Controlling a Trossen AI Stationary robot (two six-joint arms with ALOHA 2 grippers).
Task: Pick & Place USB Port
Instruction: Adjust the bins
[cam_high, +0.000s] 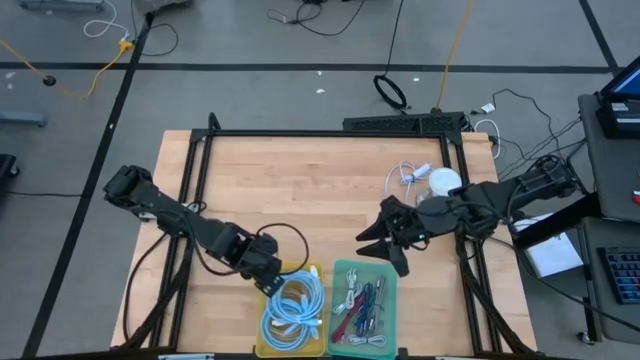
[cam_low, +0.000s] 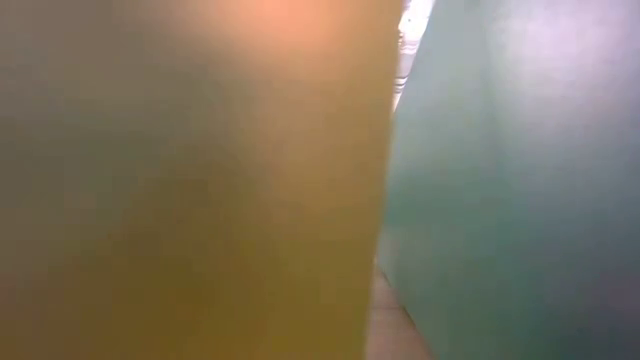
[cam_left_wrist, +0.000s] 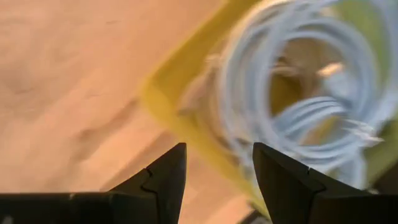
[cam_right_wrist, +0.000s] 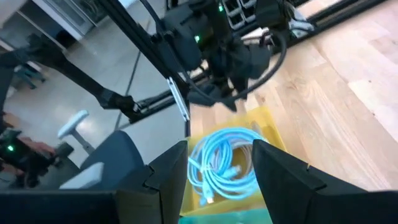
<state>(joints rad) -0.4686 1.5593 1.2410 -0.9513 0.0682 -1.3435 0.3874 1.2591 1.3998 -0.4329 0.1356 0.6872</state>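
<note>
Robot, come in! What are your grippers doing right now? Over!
Left gripper open, empty, at the yellow bin's rim over coiled pale blue cables. Right gripper open, empty, hovering above the green bin. Nothing in the way.

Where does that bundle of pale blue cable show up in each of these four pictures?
High view: blue cable coiled in the yellow bin, bottom centre.
Low view: not visible; only blurred bin walls up close.
Left wrist view: cable fills the upper right.
Right wrist view: cable at bottom centre.
Shared landmark: the yellow bin.
</note>
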